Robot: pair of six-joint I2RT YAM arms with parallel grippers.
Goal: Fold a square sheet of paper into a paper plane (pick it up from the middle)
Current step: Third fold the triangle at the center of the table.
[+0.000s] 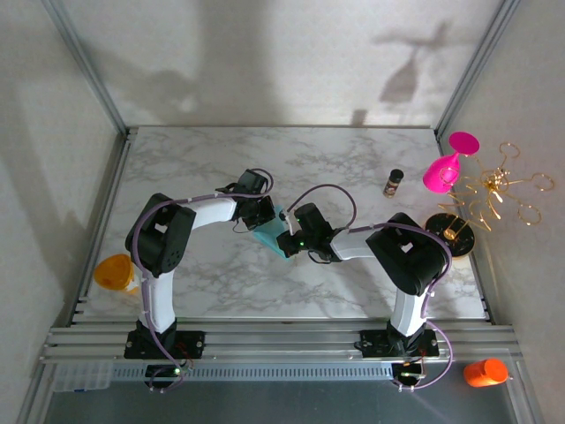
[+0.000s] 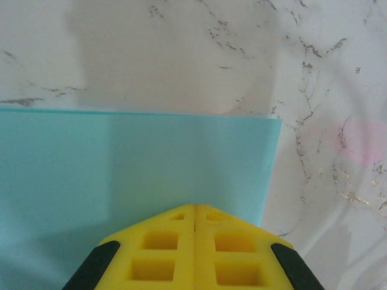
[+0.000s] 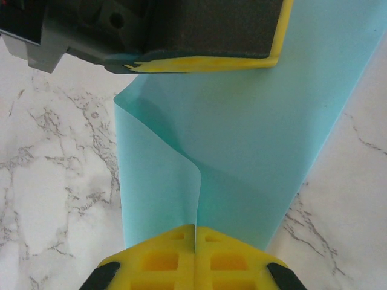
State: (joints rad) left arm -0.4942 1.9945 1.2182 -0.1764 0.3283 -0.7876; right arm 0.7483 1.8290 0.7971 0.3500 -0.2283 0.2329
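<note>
The right gripper (image 3: 195, 232) is pinched shut on a raised fold of the square sheet of paper (image 3: 242, 151). The left gripper (image 2: 195, 212), also closed, presses down on the flat sheet, inside its edge. The sheet stretches lengthwise between them, just above mid-counter (image 1: 353, 159).

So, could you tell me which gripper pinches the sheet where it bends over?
The right gripper: the square sheet of paper curls over into it, whereas it meets the left gripper flat.
</note>
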